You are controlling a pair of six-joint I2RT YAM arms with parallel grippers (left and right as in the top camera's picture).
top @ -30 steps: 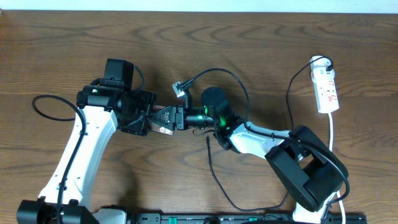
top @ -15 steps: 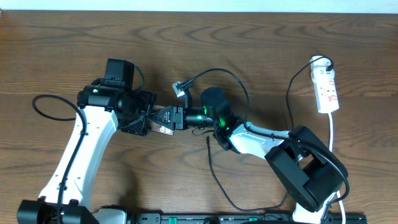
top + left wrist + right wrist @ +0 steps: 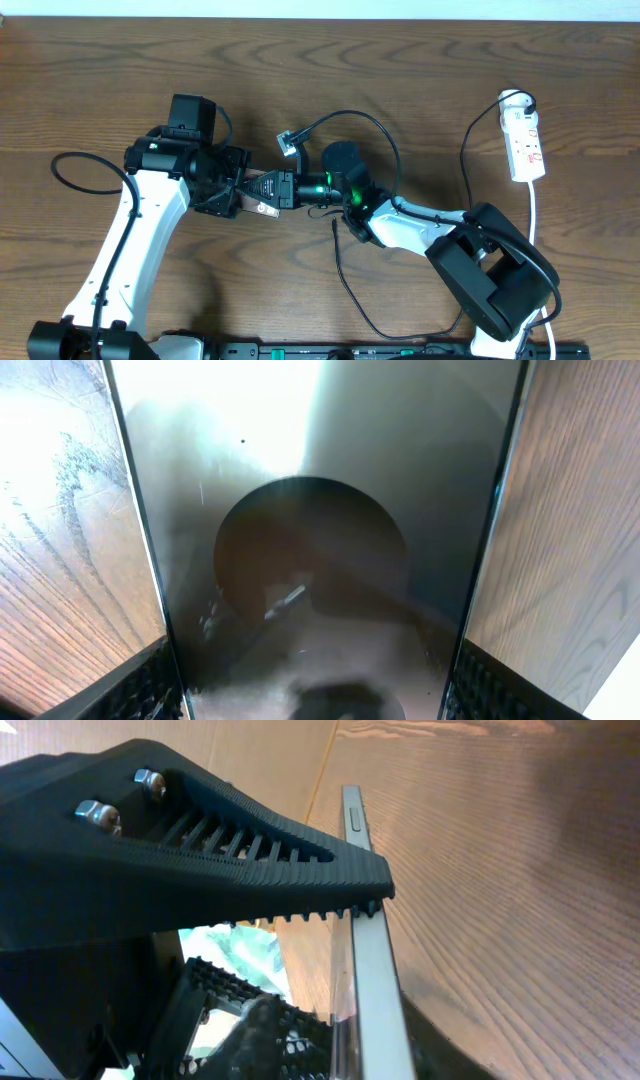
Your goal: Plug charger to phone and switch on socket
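Note:
The phone (image 3: 262, 190) is held above the table at the centre, and its glossy dark face fills the left wrist view (image 3: 320, 510). My left gripper (image 3: 243, 192) is shut on it, with a finger (image 3: 140, 685) on either long side. My right gripper (image 3: 283, 188) is at the phone's right end, jaws apart. Its upper finger (image 3: 200, 850) touches the phone's silver edge (image 3: 365, 950). The charger's plug tip (image 3: 289, 142) is raised off the table just behind the phone, and its black cable (image 3: 375, 125) arcs to the right. The white socket (image 3: 526, 143) lies at the far right.
A white cord (image 3: 535, 240) runs from the socket toward the front edge. A thin black cable (image 3: 465, 160) leaves the socket's top end and loops along the front (image 3: 350, 290). The left arm's own cable (image 3: 70, 170) loops at the left.
My right gripper has closed further at the phone's end. The left arm, the phone and the charger tip stay about where they were.

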